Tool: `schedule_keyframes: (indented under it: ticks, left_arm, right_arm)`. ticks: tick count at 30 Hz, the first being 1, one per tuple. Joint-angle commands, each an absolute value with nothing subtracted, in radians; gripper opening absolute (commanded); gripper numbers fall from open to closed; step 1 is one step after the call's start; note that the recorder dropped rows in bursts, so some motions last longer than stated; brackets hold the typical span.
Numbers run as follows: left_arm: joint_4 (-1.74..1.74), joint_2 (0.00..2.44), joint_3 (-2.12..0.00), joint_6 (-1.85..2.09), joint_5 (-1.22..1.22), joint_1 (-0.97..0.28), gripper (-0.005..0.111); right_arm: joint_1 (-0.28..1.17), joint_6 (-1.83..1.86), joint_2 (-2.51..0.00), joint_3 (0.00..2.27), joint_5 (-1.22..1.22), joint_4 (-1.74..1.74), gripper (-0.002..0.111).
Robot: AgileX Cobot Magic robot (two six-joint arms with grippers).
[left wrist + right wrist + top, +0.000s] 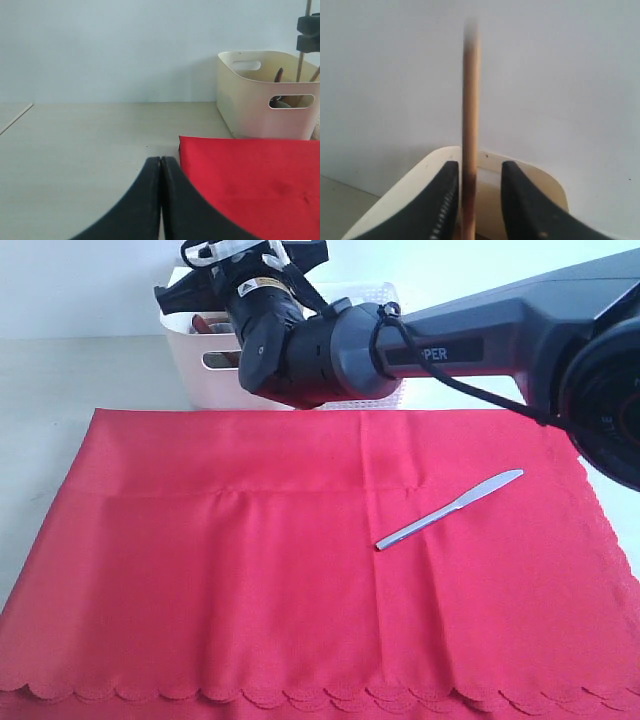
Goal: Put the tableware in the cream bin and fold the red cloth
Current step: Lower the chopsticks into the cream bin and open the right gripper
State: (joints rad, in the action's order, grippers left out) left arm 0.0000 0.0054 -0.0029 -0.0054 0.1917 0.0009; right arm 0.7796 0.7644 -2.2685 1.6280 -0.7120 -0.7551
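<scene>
Hovering above one cream bin (pixel 190 380), right gripper (pixel 480 167) gapes around one chopstick (pixel 470 100); one knife (pixel 450 509) outside

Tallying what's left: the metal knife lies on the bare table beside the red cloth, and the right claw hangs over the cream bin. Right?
No: the exterior view shows the metal knife lying on the red cloth, not beside it. The right claw does hang over the cream bin.

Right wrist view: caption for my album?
Chopstick upright between the parted fingers of the right gripper, over the cream bin.
</scene>
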Motion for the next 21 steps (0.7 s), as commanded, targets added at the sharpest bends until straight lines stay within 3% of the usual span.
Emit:
schedule_keyframes:
  ticks: [1, 6, 13, 17, 21]
  left_arm:
    - [0.0, 0.0, 0.0, -0.012, 0.188, 0.003, 0.002]
    - [0.0, 0.0, 0.0, -0.012, 0.188, 0.003, 0.002]
    - [0.0, 0.0, 0.0, -0.012, 0.188, 0.003, 0.002]
    - [0.0, 0.0, 0.0, -0.012, 0.188, 0.003, 0.002]
    - [0.0, 0.0, 0.0, -0.012, 0.188, 0.003, 0.002]
  right_arm:
    - [0.772, 0.759, -2.266, 1.636, -0.719, -0.772, 0.051]
    - [0.774, 0.785, -2.259, 1.636, -0.719, -0.833, 0.068]
    - [0.803, 1.211, -2.152, 1.633, -0.718, -1.3, 0.067]
    - [0.803, 1.528, -2.075, 1.633, -0.73, -1.571, 0.056]
    - [0.803, 1.797, -2.004, 1.633, -0.807, -1.744, 0.03]
